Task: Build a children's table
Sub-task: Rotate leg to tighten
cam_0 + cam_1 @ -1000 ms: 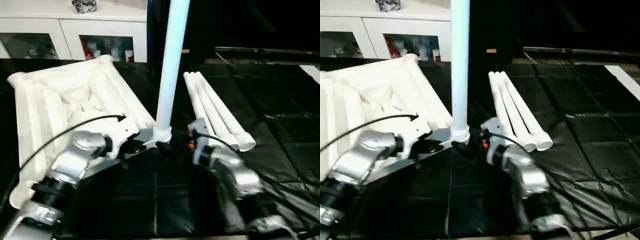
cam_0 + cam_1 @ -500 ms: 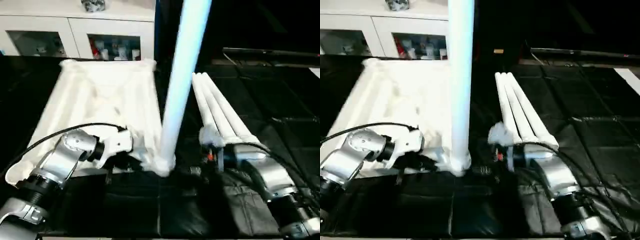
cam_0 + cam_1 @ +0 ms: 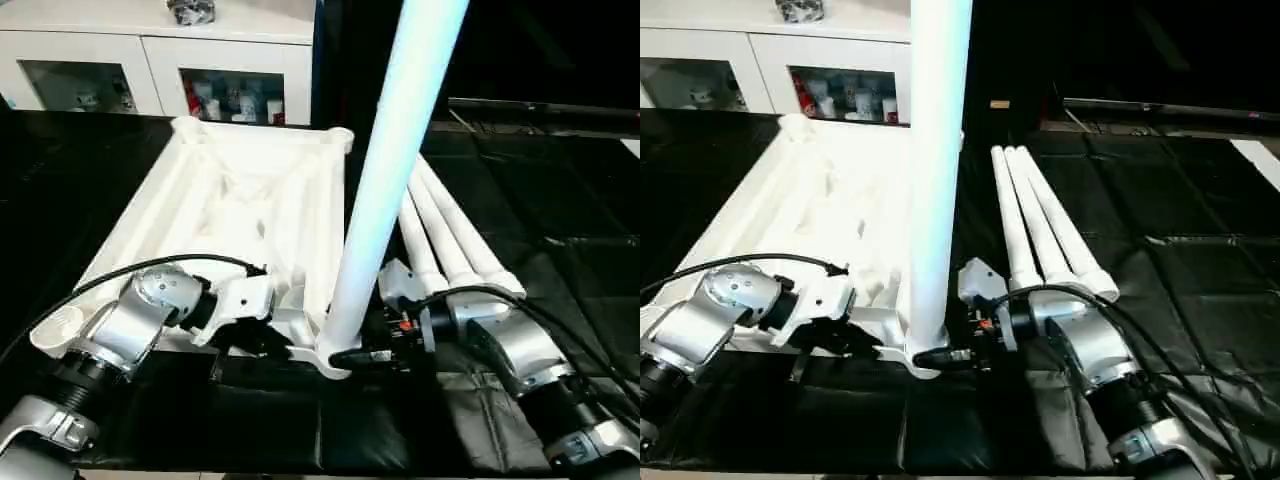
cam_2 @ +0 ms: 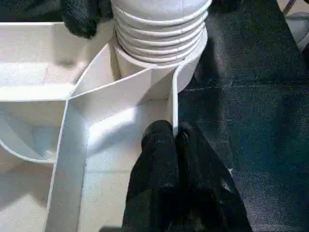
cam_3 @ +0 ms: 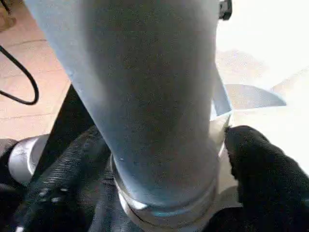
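standing one leg (image 3: pixel 385 190), three legs (image 3: pixel 445 235) lying

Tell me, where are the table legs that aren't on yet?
Three loose legs lie side by side on the black floor cover, right of the upside-down tabletop, just beyond the right gripper.

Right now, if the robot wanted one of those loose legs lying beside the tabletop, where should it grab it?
Probably near the thick flanged end of the outermost leg, coming from above on the robot's right. The three lie side by side touching, so just that outer flank is free, and the thick ends point toward the robot, close to the right gripper.
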Available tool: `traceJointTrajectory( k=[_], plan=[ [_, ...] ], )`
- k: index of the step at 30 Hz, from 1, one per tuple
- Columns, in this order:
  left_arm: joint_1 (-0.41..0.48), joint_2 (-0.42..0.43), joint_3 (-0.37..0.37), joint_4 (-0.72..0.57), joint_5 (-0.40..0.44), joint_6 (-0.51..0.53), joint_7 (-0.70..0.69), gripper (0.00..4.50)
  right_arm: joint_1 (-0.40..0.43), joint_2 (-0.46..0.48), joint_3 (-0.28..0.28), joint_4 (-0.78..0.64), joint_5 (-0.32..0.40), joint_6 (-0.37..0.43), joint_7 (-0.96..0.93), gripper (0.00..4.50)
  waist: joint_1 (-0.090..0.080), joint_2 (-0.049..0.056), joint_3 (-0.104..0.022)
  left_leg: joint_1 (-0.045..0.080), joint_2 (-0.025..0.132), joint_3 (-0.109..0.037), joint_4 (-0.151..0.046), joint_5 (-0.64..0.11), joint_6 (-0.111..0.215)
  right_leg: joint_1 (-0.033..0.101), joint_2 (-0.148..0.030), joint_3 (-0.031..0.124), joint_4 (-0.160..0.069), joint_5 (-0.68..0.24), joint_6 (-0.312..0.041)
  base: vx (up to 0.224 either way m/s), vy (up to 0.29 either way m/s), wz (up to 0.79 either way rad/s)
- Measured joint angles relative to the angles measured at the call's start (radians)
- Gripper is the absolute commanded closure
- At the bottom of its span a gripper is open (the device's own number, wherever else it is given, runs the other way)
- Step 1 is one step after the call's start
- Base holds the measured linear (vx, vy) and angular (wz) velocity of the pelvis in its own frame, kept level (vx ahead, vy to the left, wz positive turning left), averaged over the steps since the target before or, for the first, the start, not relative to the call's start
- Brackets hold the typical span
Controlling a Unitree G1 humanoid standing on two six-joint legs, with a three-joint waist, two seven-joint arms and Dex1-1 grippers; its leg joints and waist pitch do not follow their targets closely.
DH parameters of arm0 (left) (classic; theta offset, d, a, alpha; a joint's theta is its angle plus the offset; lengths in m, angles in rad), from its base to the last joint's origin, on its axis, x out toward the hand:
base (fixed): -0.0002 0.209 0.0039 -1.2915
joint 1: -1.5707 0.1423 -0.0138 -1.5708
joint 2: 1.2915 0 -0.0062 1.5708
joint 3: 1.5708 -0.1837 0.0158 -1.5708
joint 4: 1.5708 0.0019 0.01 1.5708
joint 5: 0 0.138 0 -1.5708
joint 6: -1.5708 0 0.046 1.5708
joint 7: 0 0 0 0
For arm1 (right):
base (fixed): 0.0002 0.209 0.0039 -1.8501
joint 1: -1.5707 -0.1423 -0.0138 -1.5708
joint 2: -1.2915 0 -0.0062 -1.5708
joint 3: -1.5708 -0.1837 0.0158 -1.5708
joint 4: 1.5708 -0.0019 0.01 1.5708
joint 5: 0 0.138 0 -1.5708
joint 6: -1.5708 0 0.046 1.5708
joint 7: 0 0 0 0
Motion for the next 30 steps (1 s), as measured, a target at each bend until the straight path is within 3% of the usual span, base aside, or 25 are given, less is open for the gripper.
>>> traceJointTrajectory(
  k=[2, 8, 16, 20, 26, 30],
  plan=[
    [0.000, 0.000, 0.000, 0.000, 0.001, -0.002, 0.000, 4.50, 0.000, 0.008, 0.001, 0.012, 0.004, 0.000, 0.001, 1.25, 0.000, 0.000, 0.000, 0.000, 0.000, 0.000, 0.000, 0.000, 0.000, 0.000, 0.000, 0.000, 0.000, 0.000, 0.000, 0.000, 0.000, 0.00],
    [0.000, 0.000, -0.001, 0.002, 0.002, -0.011, 0.000, 4.50, -0.001, 0.019, 0.002, 0.028, 0.005, 0.001, 0.004, 1.62, 0.000, 0.000, 0.000, 0.000, 0.000, 0.000, 0.001, 0.000, 0.000, 0.000, 0.000, 0.000, 0.000, 0.000, 0.000, 0.000, 0.000, 0.00],
    [-0.001, -0.006, 0.014, 0.004, -0.004, 0.053, 0.022, 4.50, 0.005, 0.054, -0.023, 0.040, 0.016, 0.027, -0.036, 1.72, -0.003, 0.000, 0.000, 0.001, 0.001, 0.000, 0.003, 0.000, -0.001, 0.000, 0.000, 0.000, 0.004, 0.000, 0.000, 0.000, 0.000, 0.00],
    [0.009, -0.042, 0.057, 0.001, -0.001, 0.149, 0.120, 4.50, 0.008, 0.112, -0.075, 0.073, 0.010, 0.027, -0.169, 1.72, -0.019, 0.000, 0.000, 0.004, 0.002, 0.000, 0.003, 0.002, -0.003, 0.001, 0.000, 0.000, 0.007, 0.001, -0.001, 0.000, 0.000, 0.00],
    [0.050, -0.155, 0.149, -0.058, 0.012, 0.336, 0.382, 4.50, -0.037, 0.272, -0.188, 0.201, -0.007, 0.003, -0.526, 1.73, -0.065, -0.001, 0.000, 0.006, 0.005, -0.001, 0.003, 0.003, -0.006, -0.002, 0.001, -0.004, 0.007, 0.004, -0.004, 0.000, 0.000, 0.00],
    [0.061, -0.251, 0.193, -0.107, 0.038, 0.457, 0.567, 4.50, -0.111, 0.366, -0.242, 0.306, -0.033, -0.025, -0.741, 1.73, -0.072, -0.001, 0.000, 0.008, 0.008, -0.001, 0.002, 0.004, -0.008, -0.003, 0.002, -0.005, 0.007, 0.008, -0.008, 0.000, 0.000, 0.00]
  ],
)
